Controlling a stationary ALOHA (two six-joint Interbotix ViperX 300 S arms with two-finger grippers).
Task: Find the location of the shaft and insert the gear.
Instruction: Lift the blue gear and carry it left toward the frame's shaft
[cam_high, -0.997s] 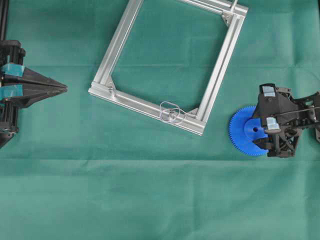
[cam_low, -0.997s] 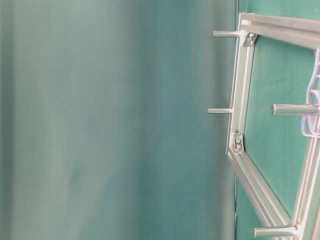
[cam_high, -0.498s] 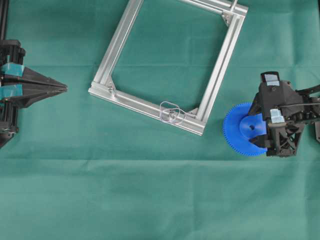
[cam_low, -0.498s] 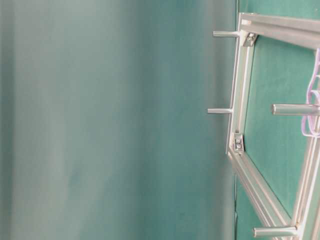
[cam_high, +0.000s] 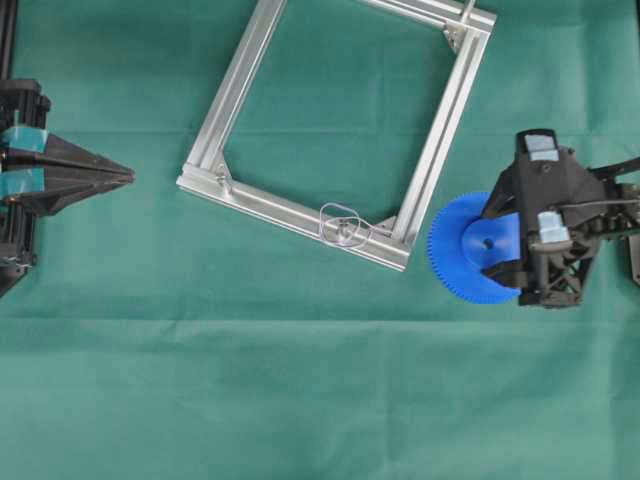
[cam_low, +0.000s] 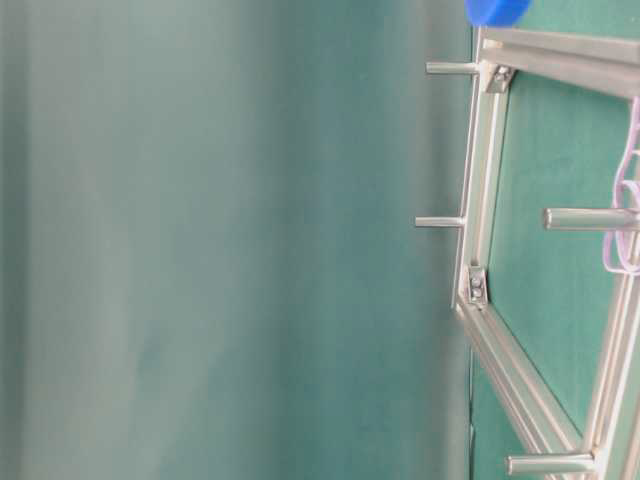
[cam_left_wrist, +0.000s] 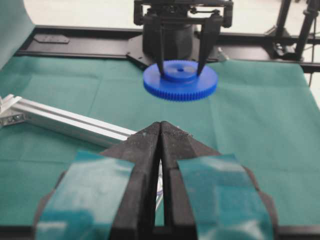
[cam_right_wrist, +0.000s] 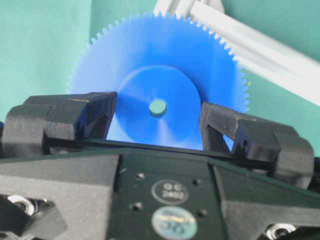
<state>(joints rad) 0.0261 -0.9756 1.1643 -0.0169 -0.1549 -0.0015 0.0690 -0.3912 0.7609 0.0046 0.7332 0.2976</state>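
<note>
My right end effector (cam_high: 497, 245) grips the bright blue, fine-toothed gear (cam_high: 462, 250) by its raised hub, above the desk (cam_high: 300, 400) beside the aluminium frame (cam_high: 430, 170). My left end effector (cam_high: 128, 177) is clenched, empty.

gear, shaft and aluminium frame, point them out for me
gear (cam_high: 455, 262), overhead view, on the toothed blue disc left of the hub
shaft (cam_high: 344, 229), overhead view, on the pin at the middle of its clear mounting plate
aluminium frame (cam_high: 235, 85), overhead view, on the left rail

Round sticker (cam_right_wrist: 169, 192) on right tool body: marking too blurred to read; no other text.
</note>
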